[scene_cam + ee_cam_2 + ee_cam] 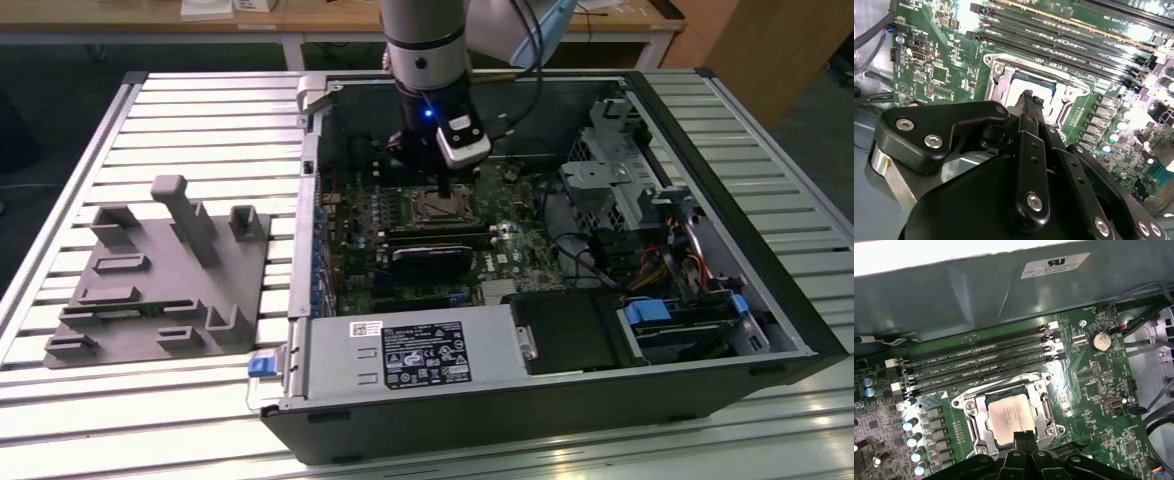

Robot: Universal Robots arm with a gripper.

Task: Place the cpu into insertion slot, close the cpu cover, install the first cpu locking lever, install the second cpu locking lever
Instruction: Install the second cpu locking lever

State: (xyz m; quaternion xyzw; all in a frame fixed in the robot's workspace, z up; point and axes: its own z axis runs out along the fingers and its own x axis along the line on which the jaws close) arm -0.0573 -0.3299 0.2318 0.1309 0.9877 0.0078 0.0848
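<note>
Exterior view first: the open computer case (561, 330) lies on a table (80, 160) of pale metal slats, with a grey moulded fixture (160, 280) on the exterior view's left and wooden benches behind. The arm drops straight into the case, its gripper (445, 190) right over the insertion slot (438, 207) on the green motherboard (400, 285).

Second wrist view: the black fingers (1029, 107) press together to a narrow tip, nothing pinched between them, poised at the edge of the cpu cover (999, 75). Long memory slots (1064, 42) run beyond.

First wrist view: the cpu (1010, 416) sits seated in the socket, its silver top showing through the cover's cut-out, the frame lying flat around it. The closed fingertips (1024, 438) touch the chip's near edge. The case wall (979, 290) rises behind the board.
</note>
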